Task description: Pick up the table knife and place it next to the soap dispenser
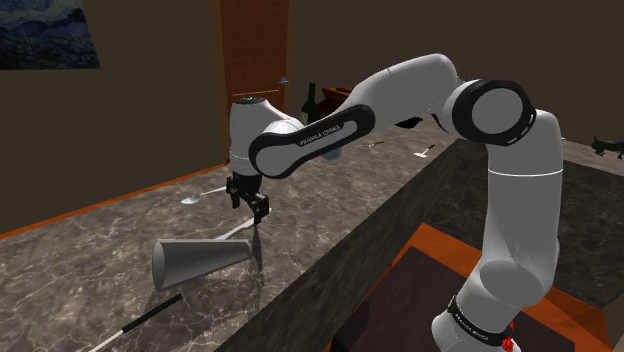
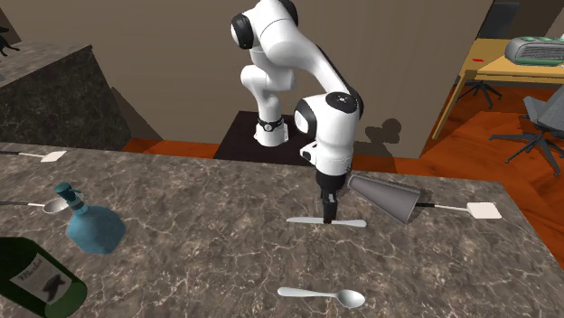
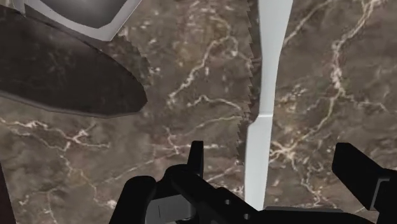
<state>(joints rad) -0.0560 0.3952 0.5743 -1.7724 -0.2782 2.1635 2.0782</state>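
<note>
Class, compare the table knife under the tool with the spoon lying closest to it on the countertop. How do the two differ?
The table knife ends in a long flat blade, while the spoon ends in a rounded bowl. The knife lies directly under the open tool; the spoon lies apart from it. The knife is close to a grey cone lying on its side; the spoon is farther from it. Both are pale grey and lie flat on the marbled countertop.

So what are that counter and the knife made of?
The counter looks like polished dark brown marble, going by its pale branching veins and slight sheen. The knife is plain pale grey with a smooth edge. It is probably metal, though its flat look leaves that open.
</note>
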